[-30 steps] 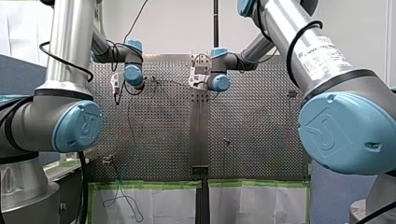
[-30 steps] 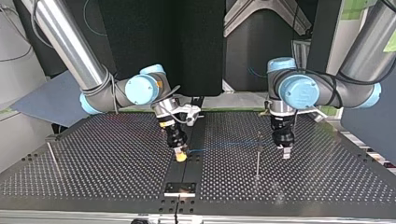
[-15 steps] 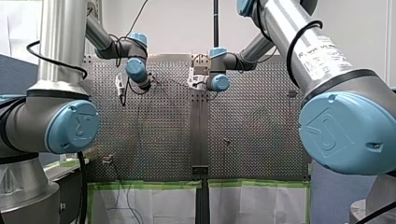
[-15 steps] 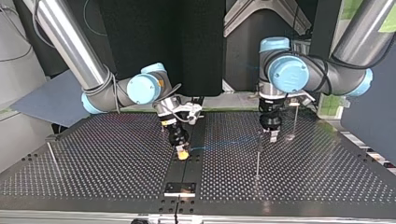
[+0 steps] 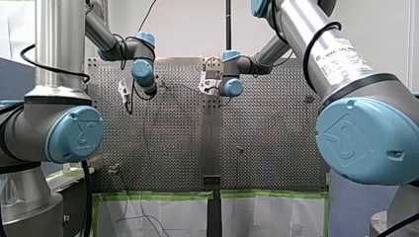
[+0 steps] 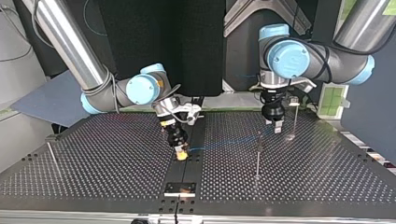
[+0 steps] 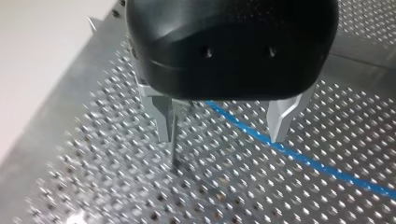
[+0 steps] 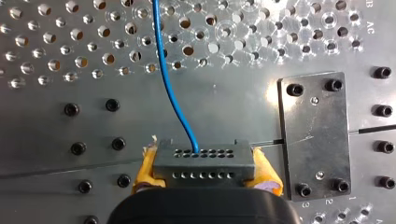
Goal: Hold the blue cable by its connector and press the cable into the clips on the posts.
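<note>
The blue cable (image 8: 170, 88) runs out of a black connector (image 8: 203, 161), and my right gripper (image 8: 204, 159) is shut on that connector with its yellow pads (image 8: 147, 170). In the top view this gripper (image 6: 180, 155) sits low over the table's centre strip, and the cable (image 6: 224, 142) stretches from it toward a thin post (image 6: 257, 161). My left gripper (image 6: 277, 128) hovers behind that post, open and empty. In the left wrist view its metal fingers (image 7: 282, 119) straddle the cable (image 7: 299, 156) lying on the table, with a thin post (image 7: 173, 140) close to one finger.
Another post (image 6: 294, 119) stands beside my left gripper at the top view's right, and a third post (image 6: 51, 156) near the left edge. A black bolted plate (image 8: 315, 135) lies beside the connector. The perforated table (image 6: 116, 177) stretches around them.
My left gripper has risen and pulled back from beside the near post to behind it, farther from the top view's camera. My right gripper has stayed put on the connector.
</note>
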